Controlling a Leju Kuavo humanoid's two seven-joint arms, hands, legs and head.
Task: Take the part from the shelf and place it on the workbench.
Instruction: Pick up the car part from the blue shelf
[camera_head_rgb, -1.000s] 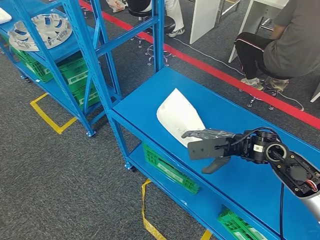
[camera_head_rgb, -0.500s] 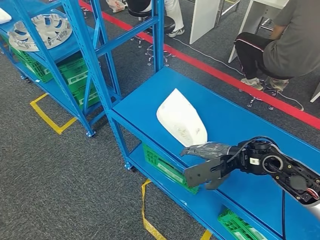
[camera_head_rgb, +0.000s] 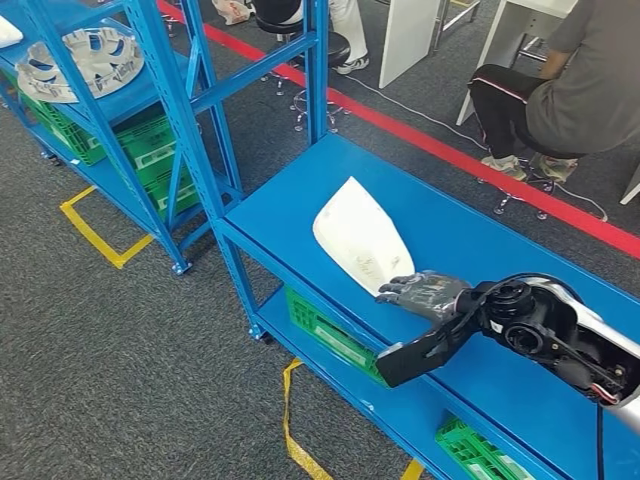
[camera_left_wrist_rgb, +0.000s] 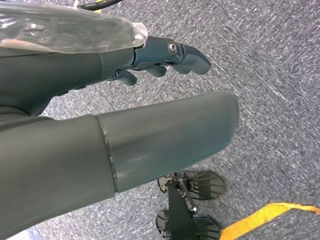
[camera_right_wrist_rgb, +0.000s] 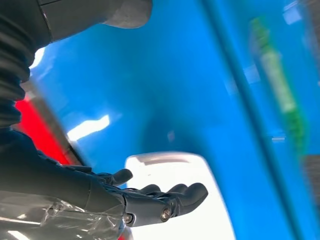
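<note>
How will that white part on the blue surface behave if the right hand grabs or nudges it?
The white part looks like a smooth moulded shell: probably stiff and light. Its glossy curved top may slip under the right hand, so it could slide across the blue surface. It lies broad and low, so tipping seems unlikely.

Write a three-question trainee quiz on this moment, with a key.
1. True or false: the right hand is gripping the white part.
2. On what does the white part lie? A) grey carpet B) blue shelf C) green crate
3. What round grey thing lies on the blue shelf at the far left?

Key: 1. False; its fingers are spread beside the part's near end, holding nothing. 2. B. 3. A wheel cover.
</note>
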